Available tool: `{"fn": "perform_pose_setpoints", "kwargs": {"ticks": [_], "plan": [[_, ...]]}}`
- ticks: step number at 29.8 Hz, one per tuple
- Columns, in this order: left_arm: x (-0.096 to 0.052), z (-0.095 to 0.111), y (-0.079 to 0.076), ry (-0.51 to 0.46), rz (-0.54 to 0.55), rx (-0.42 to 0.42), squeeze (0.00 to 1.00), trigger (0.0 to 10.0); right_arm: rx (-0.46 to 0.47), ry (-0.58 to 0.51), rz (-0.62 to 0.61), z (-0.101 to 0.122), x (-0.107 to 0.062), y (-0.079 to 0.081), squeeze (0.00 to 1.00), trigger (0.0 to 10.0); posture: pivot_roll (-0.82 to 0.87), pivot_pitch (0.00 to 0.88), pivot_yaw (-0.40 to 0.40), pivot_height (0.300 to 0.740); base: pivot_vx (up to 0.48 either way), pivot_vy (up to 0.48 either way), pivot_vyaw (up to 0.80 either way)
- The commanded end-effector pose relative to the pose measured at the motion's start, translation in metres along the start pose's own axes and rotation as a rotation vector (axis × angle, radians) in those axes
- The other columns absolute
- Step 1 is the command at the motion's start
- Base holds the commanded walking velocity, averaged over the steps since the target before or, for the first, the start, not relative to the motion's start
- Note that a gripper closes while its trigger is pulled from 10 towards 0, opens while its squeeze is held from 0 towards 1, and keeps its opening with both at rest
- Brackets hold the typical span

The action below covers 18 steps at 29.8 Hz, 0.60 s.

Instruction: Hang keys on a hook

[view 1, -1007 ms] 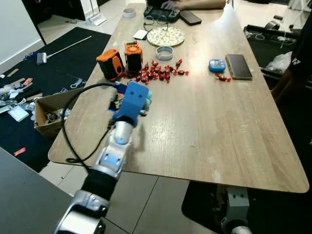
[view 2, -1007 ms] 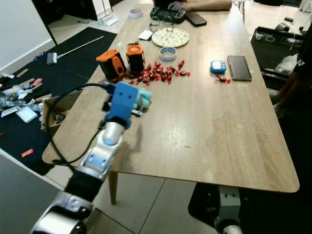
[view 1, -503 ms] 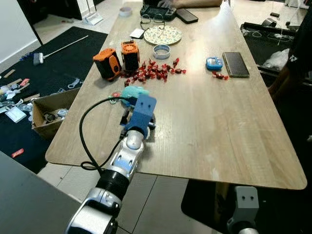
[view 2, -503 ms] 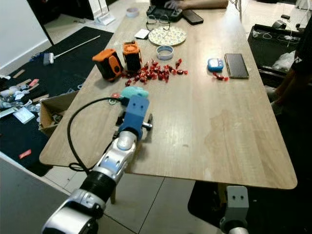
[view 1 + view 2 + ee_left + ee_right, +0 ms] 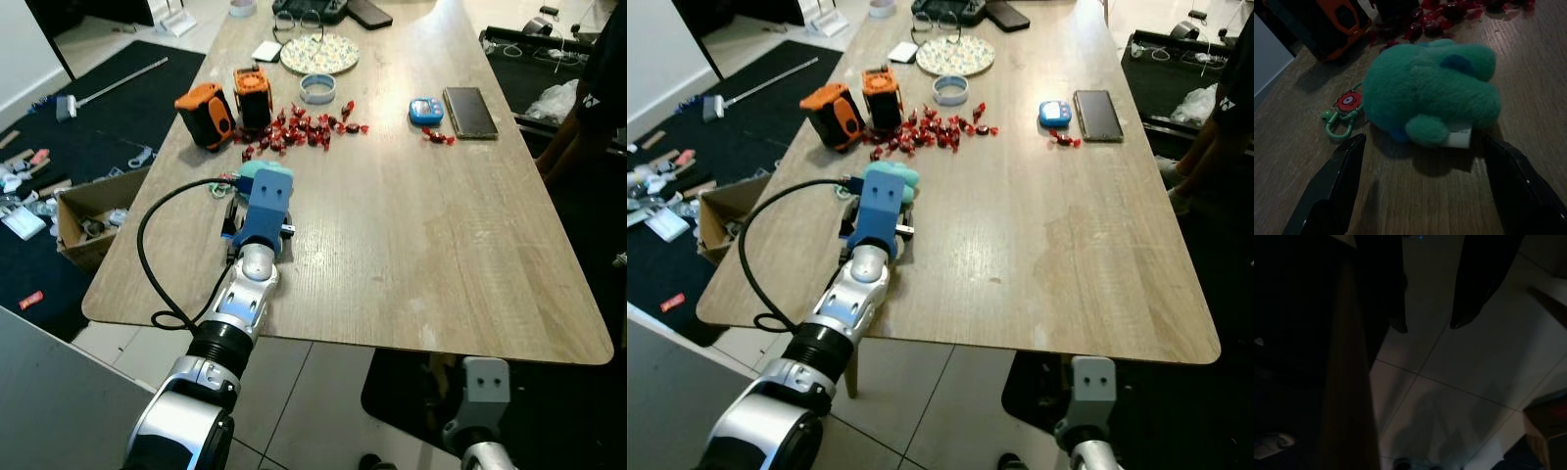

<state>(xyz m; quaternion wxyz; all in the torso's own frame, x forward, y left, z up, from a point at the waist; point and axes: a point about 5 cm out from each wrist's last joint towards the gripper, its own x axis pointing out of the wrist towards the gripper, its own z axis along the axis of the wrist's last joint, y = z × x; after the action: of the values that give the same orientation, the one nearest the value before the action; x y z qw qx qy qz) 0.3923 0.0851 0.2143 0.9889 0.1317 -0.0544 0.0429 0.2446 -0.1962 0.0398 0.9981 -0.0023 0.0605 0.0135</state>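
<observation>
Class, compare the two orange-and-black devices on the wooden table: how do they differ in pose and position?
The left orange-and-black device leans tilted, showing a mostly orange rounded side; the right orange-and-black device stands upright, with an orange top and dark sides. The right one sits nearer the patterned round plate, the left nearer the table edge. Both stand beside the red wrapped sweets.

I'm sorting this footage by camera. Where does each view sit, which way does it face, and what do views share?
Eye views: head, looking down at the wooden table; silver left arm reaching out.
Left wrist view: along the open left gripper at the teal plush keychain and its green clasp.
Right wrist view: right gripper, open, pointing at the tiled floor.
Shared: plush keychain and left arm in both eye views.
</observation>
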Motion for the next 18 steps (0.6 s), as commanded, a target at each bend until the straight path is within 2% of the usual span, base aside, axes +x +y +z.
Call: {"fn": "perform_pose_setpoints", "kwargs": {"ticks": [1,5,6,7,9,10,11,18], "plan": [[-0.004,-0.02,0.001,0.073,0.006,0.033,0.0,10.0,0.006,0.025,0.011,-0.005,-0.005,0.002,0.0,10.0,0.0,0.417,0.078,0.74,0.0,0.0,0.0],[-0.005,-0.018,-0.001,0.055,0.006,0.028,0.0,10.0,0.006,0.033,0.016,-0.005,-0.007,0.003,0.0,10.0,0.01,0.436,0.078,0.74,0.0,0.0,0.0],[-0.006,-0.017,-0.002,0.049,0.006,0.022,0.0,7.7,0.006,0.036,0.016,-0.005,-0.008,0.003,0.0,10.0,0.01,0.436,0.078,0.74,0.0,0.0,0.0],[-0.007,-0.015,-0.004,0.039,0.0,0.013,0.0,4.5,0.005,0.04,0.015,-0.005,-0.009,0.002,0.0,10.0,0.0,0.439,0.074,0.74,0.0,0.0,0.0],[-0.007,-0.014,-0.005,0.033,-0.004,0.007,0.0,4.5,0.004,0.044,0.014,-0.006,-0.01,0.001,0.0,10.0,0.0,0.439,0.074,0.74,0.0,0.0,0.0],[-0.008,-0.013,-0.006,0.028,-0.012,-0.002,0.0,0.2,0.003,0.048,0.014,-0.006,-0.011,0.001,0.0,10.0,0.0,0.439,0.072,0.74,0.0,0.0,0.0],[-0.009,-0.012,-0.008,0.021,-0.021,-0.01,0.0,0.0,0.001,0.051,0.013,-0.006,-0.012,0.0,0.0,10.0,0.0,0.438,0.071,0.74,0.0,0.0,0.0],[-0.012,-0.012,-0.012,0.008,-0.033,-0.02,0.0,0.0,-0.002,0.06,0.009,-0.006,-0.011,-0.001,0.0,10.0,0.0,0.429,0.067,0.74,0.0,0.0,0.0]]}}
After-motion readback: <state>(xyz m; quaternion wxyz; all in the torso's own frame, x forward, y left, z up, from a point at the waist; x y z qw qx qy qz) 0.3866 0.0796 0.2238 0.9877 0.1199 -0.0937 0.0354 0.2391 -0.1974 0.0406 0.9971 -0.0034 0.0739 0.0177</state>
